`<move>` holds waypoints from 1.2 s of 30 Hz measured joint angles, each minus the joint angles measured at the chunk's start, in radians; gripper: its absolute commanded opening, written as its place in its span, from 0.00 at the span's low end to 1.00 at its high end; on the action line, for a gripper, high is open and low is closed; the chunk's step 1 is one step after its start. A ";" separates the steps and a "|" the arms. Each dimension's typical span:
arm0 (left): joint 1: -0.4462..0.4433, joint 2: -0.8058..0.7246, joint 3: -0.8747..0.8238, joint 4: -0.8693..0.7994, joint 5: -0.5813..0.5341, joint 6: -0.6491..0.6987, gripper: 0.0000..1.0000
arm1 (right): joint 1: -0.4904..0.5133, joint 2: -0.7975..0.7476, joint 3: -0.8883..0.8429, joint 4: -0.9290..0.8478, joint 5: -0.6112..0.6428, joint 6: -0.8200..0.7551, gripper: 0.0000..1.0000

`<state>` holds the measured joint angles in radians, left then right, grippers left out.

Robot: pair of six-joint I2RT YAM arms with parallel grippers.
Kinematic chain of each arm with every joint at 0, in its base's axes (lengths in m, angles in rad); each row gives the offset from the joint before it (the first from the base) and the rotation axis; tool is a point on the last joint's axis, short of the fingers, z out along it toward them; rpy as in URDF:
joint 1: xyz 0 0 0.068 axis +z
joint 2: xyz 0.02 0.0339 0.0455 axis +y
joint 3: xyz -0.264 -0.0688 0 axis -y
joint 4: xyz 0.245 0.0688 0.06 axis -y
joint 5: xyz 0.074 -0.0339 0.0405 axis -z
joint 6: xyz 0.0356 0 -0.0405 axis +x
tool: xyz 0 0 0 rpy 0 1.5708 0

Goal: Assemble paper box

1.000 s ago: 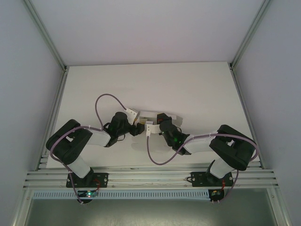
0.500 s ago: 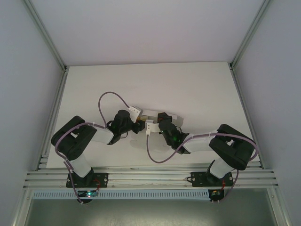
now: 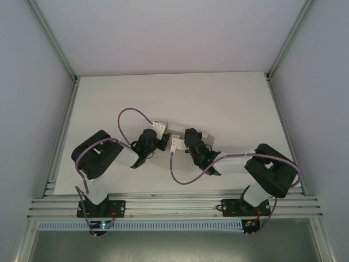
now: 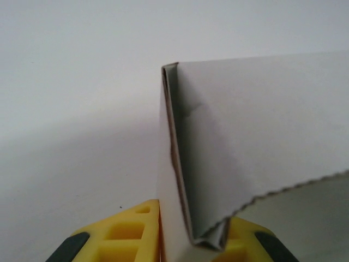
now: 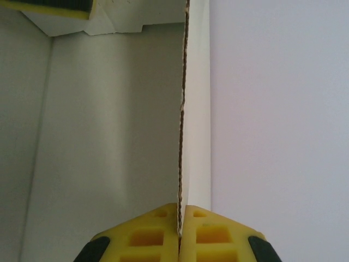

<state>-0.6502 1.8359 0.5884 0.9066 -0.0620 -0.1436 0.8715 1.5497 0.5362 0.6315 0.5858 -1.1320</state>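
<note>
Paper box [image 4: 251, 125] over table [image 3: 218, 98] middle; left pincer [image 4: 191, 236] at its left; right pincer [image 5: 180, 236] opposite.

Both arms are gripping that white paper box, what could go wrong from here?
The right pincer grips only a thin wall edge of the paper box, so the card could slip out. The left pincer clamps a folded corner; if the two pull against each other, it may crease or tear.

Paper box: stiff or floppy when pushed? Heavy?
Probably light: the paper box is thin card, seen edge-on at the right gripper. Likely flexes: it looks creased and folded at the left gripper. Probably crushes easily.
</note>
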 measured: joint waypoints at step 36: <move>-0.073 0.060 0.011 0.056 -0.321 -0.150 0.27 | -0.030 -0.034 0.093 -0.221 -0.100 0.090 0.00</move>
<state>-0.7231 1.8954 0.5995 0.9623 -0.3832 -0.2932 0.8413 1.5162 0.6292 0.4107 0.4862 -1.0424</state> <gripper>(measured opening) 0.249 0.050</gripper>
